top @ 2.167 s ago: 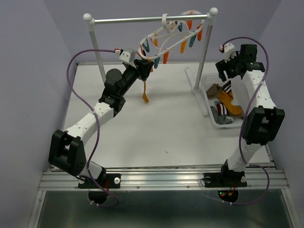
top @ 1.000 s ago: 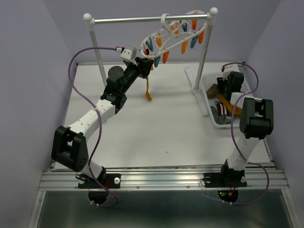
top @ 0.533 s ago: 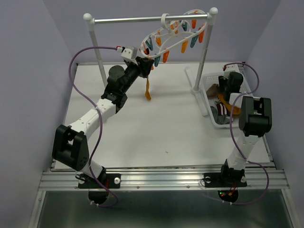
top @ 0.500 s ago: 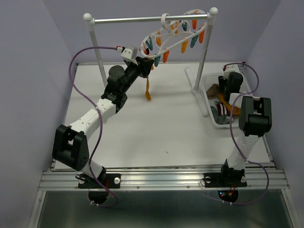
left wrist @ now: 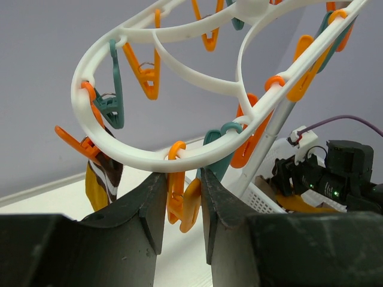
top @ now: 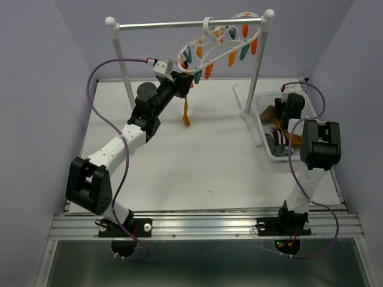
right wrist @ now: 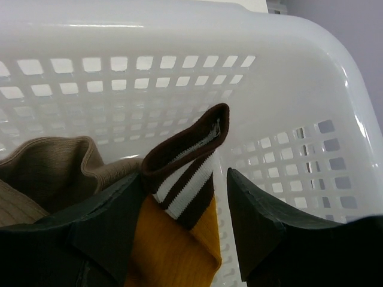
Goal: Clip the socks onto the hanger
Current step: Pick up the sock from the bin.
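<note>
The white oval hanger (top: 218,45) hangs by its hook from the rail, with orange and teal clips round its ring (left wrist: 149,152). My left gripper (left wrist: 182,185) is at the ring's near-left edge (top: 179,81), shut on one orange clip (left wrist: 179,203) that touches both fingers. A mustard sock (top: 186,113) with a striped cuff (left wrist: 99,182) hangs from a neighbouring clip. My right gripper (right wrist: 182,176) is down in the basket (top: 281,122), open. Another mustard sock (right wrist: 179,239) with a dark and white striped cuff stands between its fingers, against the left finger and clear of the right one.
The white plastic basket (top: 263,104) stands at the right by the rail's right post (top: 256,78); its perforated wall (right wrist: 149,72) is close ahead of my right fingers. A tan sock (right wrist: 54,167) lies left of them. The silver rail (top: 179,25) spans the back.
My right arm has come down from above the basket into it, its fingers now round the sock's cuff. My left gripper stayed nearly still on the clip.
</note>
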`<action>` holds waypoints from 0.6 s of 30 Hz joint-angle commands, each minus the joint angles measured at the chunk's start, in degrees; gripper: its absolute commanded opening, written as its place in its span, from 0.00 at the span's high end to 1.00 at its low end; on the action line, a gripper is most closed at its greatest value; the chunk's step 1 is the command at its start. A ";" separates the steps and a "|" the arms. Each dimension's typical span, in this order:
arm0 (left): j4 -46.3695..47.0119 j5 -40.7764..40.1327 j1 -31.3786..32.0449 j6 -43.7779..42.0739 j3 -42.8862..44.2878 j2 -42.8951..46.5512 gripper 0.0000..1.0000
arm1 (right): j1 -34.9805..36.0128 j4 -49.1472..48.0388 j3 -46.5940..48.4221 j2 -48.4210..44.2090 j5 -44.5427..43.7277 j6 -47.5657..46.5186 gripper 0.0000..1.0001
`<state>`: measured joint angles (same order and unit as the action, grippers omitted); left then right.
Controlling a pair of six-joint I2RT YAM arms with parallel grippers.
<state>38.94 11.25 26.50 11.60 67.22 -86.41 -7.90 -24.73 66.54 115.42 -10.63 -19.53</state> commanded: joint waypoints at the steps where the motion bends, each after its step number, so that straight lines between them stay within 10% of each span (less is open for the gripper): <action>1: 0.17 -0.17 -0.22 -1.14 2.12 -0.60 1.00 | -0.71 -5.41 -0.10 0.78 -1.94 2.04 0.37; 6: 0.09 0.00 -0.31 -1.31 2.56 -1.04 1.00 | -0.71 -7.17 -0.19 1.21 -2.81 3.09 0.44; 15: 0.09 0.36 -0.40 -1.31 3.35 -1.92 1.00 | -0.71 -8.40 -0.62 0.78 -2.20 3.97 0.97; 18: 0.09 0.27 -0.31 -1.22 3.53 -1.83 1.00 | -0.71 -7.79 -0.98 -0.54 -0.36 3.10 0.99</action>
<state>39.18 11.11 26.48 11.40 68.42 -88.07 -8.23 -28.73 66.52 115.92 -12.34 -16.27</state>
